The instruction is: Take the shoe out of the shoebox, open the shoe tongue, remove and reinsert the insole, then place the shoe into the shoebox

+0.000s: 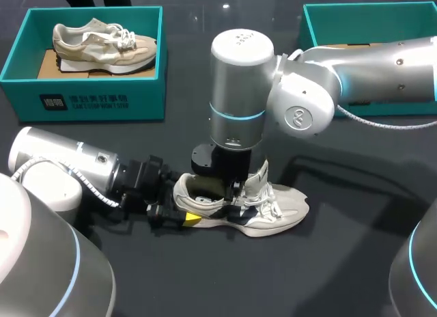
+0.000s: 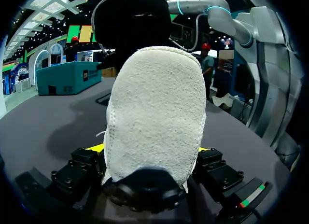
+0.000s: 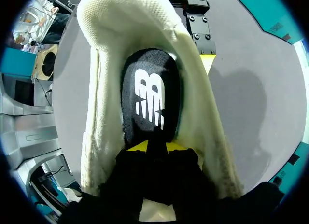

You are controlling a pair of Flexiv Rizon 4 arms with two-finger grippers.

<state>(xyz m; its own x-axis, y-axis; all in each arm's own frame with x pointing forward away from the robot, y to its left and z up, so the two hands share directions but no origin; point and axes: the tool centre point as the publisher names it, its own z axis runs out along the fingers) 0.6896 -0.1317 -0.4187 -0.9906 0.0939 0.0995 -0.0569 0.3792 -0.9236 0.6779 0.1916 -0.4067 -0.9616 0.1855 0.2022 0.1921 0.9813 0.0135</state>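
Shoe (image 1: pixel 276 209) stands on its sole near the middle of the dark table (image 1: pixel 341 276), outside both boxes, heel toward our left arm. We note the left gripper (image 2: pixel 150 148) clamped on the heel, one yellow-tipped finger (image 2: pixel 96 147) pressed against each side. The right gripper (image 3: pixel 157 147) comes down from above into the shoe's opening, its tips drawn close on the edge of the black insole (image 3: pixel 149 98); the teal box (image 1: pixel 82 91) at far left holds a second shoe (image 1: pixel 102 44).
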